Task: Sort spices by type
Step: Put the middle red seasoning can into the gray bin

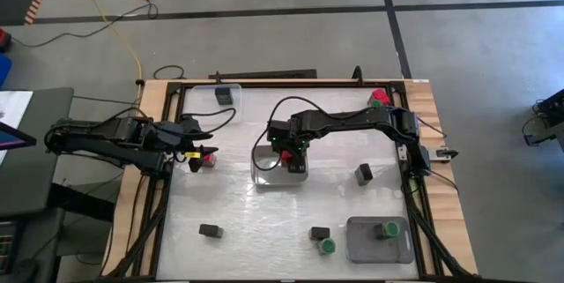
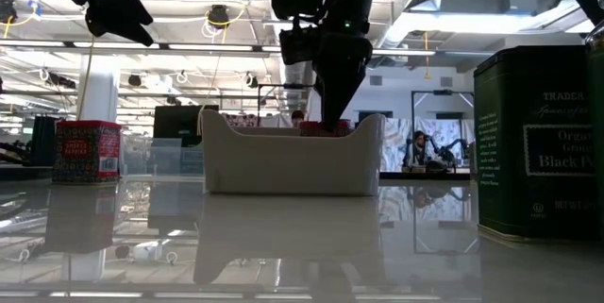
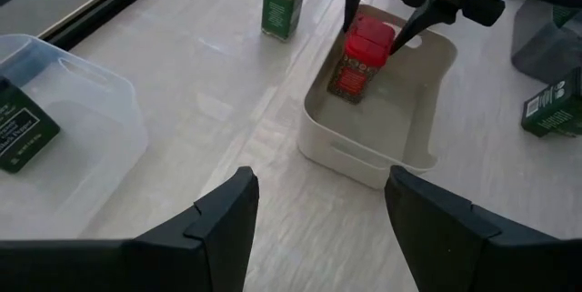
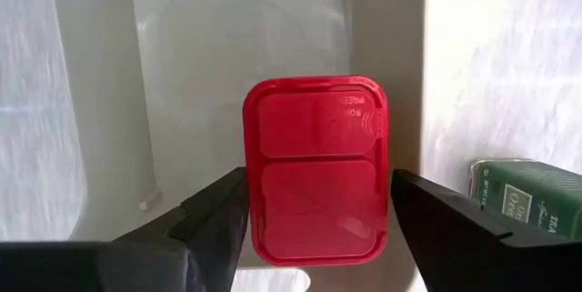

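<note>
A: Left of the table, item one: left gripper (image 1: 204, 139), fingers spread, holding nothing, hovering over the table's left edge. A red-capped spice (image 1: 208, 160) stands just beside it on the table (image 1: 264, 221).

B: Entry noted. Next along?

A: A black boxy spice (image 1: 226, 96) in the clear tray (image 1: 218, 92) at the far edge; another black boxy one (image 1: 210, 230) on the near part of the table.

B: And centre?

A: White tray (image 1: 261, 175), holding the red-capped jar (image 4: 315, 166). The right gripper (image 1: 287, 149) sits directly above it; the red square cap lies between the two fingers, which meet it on either side, no gaps showing. Pinching, not spread, as far as the wrist view shows. The jar stands upright, long axis vertical, at the tray's right end.

B: Which arm is nearer the jar?

A: The right, by far. My judgement: it either lifts the jar or lets go and lifts clear; no sideways shift is needed.

B: Rightward remainder?

A: A black and green-capped pair (image 1: 322, 239) near the front, one black box (image 1: 364, 174) mid-right, a green-capped spice (image 1: 387, 228) in the grey tray (image 1: 361, 246), and a red item (image 1: 379, 98) at the far right corner.
</note>
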`<state>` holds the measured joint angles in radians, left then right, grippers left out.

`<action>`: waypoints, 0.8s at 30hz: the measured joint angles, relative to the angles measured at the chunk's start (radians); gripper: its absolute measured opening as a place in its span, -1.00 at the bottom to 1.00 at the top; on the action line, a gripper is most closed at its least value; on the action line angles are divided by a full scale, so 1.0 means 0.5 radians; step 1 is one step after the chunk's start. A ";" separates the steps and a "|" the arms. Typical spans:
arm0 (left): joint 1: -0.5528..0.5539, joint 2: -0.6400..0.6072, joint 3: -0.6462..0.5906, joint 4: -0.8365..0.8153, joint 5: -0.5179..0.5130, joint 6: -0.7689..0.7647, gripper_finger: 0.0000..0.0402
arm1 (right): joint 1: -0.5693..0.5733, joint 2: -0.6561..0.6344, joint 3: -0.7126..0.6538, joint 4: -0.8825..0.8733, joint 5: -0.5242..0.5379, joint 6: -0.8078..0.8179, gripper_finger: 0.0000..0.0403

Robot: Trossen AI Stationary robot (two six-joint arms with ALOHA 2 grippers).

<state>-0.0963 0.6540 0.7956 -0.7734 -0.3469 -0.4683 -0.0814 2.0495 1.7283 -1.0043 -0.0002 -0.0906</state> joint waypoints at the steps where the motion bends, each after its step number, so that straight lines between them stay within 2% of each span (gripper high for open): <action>1: 0.000 0.001 0.000 0.000 0.000 -0.001 0.14 | 0.001 0.000 0.000 0.005 0.000 0.000 0.48; 24: 0.000 0.001 0.000 0.003 -0.002 -0.027 0.14 | -0.011 -0.089 0.001 -0.041 0.004 0.054 0.51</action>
<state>-0.0963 0.6544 0.7956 -0.7719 -0.3477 -0.4819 -0.0870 2.0052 1.7287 -1.0245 0.0017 -0.0637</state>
